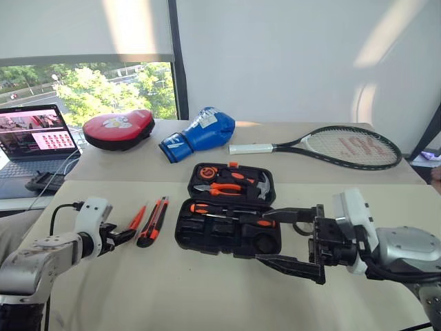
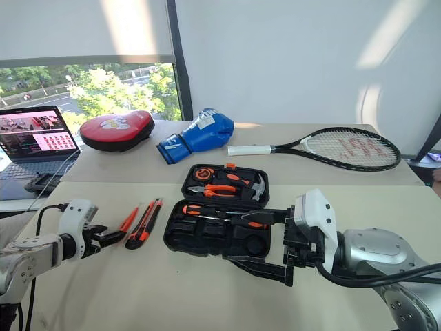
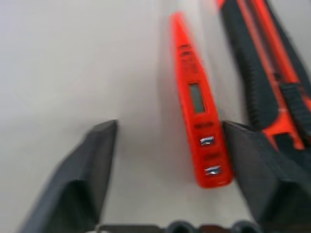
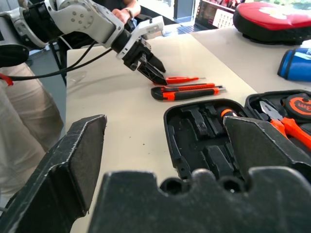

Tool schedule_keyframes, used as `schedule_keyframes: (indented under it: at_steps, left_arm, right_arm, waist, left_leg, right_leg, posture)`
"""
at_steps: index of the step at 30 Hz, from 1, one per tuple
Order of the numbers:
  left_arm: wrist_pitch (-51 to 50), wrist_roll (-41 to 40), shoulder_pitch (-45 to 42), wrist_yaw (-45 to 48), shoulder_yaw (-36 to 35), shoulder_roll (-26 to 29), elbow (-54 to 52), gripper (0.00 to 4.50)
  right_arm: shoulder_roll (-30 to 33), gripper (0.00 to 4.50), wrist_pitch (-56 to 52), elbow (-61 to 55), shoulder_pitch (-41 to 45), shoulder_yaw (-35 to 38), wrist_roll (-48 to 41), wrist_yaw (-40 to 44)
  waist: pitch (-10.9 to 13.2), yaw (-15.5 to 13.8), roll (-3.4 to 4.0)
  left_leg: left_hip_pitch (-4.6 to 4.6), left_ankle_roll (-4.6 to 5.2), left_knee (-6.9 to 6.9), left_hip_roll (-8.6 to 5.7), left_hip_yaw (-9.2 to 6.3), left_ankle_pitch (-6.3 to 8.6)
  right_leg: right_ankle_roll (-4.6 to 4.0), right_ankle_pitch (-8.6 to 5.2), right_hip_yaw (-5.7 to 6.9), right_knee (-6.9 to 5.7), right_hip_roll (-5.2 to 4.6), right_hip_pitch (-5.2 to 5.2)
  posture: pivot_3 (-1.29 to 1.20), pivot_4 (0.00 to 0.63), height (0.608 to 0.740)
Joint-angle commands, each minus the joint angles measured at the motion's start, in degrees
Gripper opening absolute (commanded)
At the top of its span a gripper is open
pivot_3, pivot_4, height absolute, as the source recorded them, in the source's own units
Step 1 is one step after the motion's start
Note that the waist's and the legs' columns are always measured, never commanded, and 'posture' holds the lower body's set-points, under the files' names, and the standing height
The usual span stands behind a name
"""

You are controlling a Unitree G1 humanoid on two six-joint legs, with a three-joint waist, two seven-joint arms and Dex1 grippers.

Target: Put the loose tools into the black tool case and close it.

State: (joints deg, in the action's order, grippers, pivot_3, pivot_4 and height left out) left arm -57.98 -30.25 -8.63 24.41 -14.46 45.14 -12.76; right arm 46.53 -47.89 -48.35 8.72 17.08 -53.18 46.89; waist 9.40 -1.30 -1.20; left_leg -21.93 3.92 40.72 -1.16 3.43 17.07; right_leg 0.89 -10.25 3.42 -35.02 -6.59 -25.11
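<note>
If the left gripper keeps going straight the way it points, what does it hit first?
Most likely the small orange screwdriver, lying between the left gripper's open fingers; the utility knife lies just beside it.

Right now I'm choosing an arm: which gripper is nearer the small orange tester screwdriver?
Left gripper: jaws straddle the orange tester screwdriver. Right gripper hovers beyond the case.

One open black tool case [image 1: 227, 226]. Two loose tools on the table at its nine o'clock: one small orange screwdriver [image 1: 138, 218] and one utility knife [image 1: 153, 221]. One tennis racket [image 1: 331, 146], one blue boxing glove [image 1: 200, 134], one red pad [image 1: 118, 128], one laptop [image 1: 34, 140].
</note>
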Motion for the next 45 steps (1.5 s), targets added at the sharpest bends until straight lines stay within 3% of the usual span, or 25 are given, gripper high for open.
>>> schedule_keyframes:
  at_steps: [1,5,8,12,15,18,22,26,33,45]
  left_arm:
    - [1.33,0.72,1.39,1.11,1.64,-1.88,-0.28,1.74]
    - [6.60,-4.96,1.28,8.80,-4.64,-3.25,-1.82,0.49]
    - [7.89,-10.74,-6.02,21.47,-5.19,1.94,-1.19,0.48]
    - [17.59,-2.76,-17.54,36.40,11.08,6.36,1.82,0.48]
    - [25.48,4.92,-26.42,43.57,23.14,2.95,7.37,0.48]
    - [33.63,14.39,-34.90,48.85,33.90,-2.13,18.02,0.48]
    - [41.98,21.63,-40.44,51.66,39.40,-6.31,29.48,0.48]
    - [47.64,26.26,-43.63,52.49,41.20,-9.50,36.65,0.48]
    - [51.65,28.15,-44.20,57.03,39.39,-8.16,41.10,0.48]
    - [57.18,31.71,-43.88,57.46,37.87,-8.09,45.19,0.48]
  right_arm:
    - [1.05,4.50,1.69,-2.30,-0.95,2.43,-1.80,-1.91]
    - [1.01,4.50,3.19,-3.62,-2.51,2.59,-0.66,-4.13]
    - [1.18,4.50,4.34,-5.00,-5.89,4.67,-0.12,-5.31]
    - [1.63,4.50,5.01,-7.17,-12.23,9.15,-0.51,-6.05]
    - [1.93,4.50,4.90,-9.02,-17.08,13.75,-1.72,-6.76]
    - [2.12,4.50,5.18,-10.98,-23.45,20.05,-2.49,-6.57]
    - [3.18,4.50,7.12,-11.65,-29.17,24.39,-4.35,-6.69]
    - [4.47,4.50,10.94,-11.65,-35.12,27.60,-6.11,-8.06]
    - [6.62,4.50,18.31,-11.65,-43.44,28.14,-7.18,-10.71]
    - [8.05,4.50,23.53,-11.65,-48.29,27.73,-6.18,-12.63]
  waist:
    - [0.00,-0.24,0.00]
    - [-0.01,-0.44,0.01]
    - [0.08,-0.99,-0.21]
    - [0.03,-1.71,-0.26]
    - [-0.18,-1.31,0.19]
    - [-0.09,-1.57,-0.06]
    - [-0.03,-0.68,-0.17]
    - [-0.02,-0.73,-0.17]
    - [0.00,-0.82,-0.21]
    - [0.00,-0.86,-0.20]
  left_leg:
    - [0.00,-0.02,0.00,0.00,0.00,0.01]
    - [-0.04,-0.02,0.00,0.01,0.00,0.03]
    - [-0.20,0.00,0.06,0.03,0.00,0.01]
    - [-0.40,-0.14,0.24,-0.05,-0.14,-0.10]
    - [-0.11,0.36,0.21,-0.17,0.14,0.05]
    - [-0.22,0.56,0.35,-0.29,0.16,0.01]
    - [-0.39,0.74,0.53,-0.27,0.17,0.09]
    - [-0.39,1.18,0.58,-0.21,0.15,0.35]
    - [-0.43,1.32,0.77,-0.14,0.12,0.43]
    - [-0.43,1.34,0.93,-0.07,0.10,0.45]
  right_leg:
    - [0.00,0.00,0.00,0.01,-0.02,0.00]
    - [0.00,0.00,-0.28,0.04,-0.08,-0.03]
    - [0.00,0.00,-0.30,0.02,-0.05,-0.17]
    - [-0.11,0.05,0.37,0.03,0.33,-0.12]
    - [-0.03,0.01,0.01,0.15,0.15,0.15]
    - [0.12,-0.04,0.12,0.14,0.28,0.23]
    - [0.17,-0.01,0.07,0.10,0.36,0.09]
    - [0.23,-0.02,0.04,0.07,0.37,0.07]
    - [0.33,0.00,0.02,0.07,0.25,0.09]
    - [0.40,0.01,0.01,0.05,0.24,0.16]
  posture:
    - [0.00,0.150,0.740]
    - [0.00,0.150,0.740]
    - [0.00,0.150,0.740]
    - [0.00,0.150,0.740]
    - [0.00,0.150,0.740]
    - [0.00,0.150,0.740]
    - [0.00,0.150,0.740]
    - [0.00,0.150,0.740]
    - [0.00,0.150,0.740]
    - [0.00,0.150,0.740]
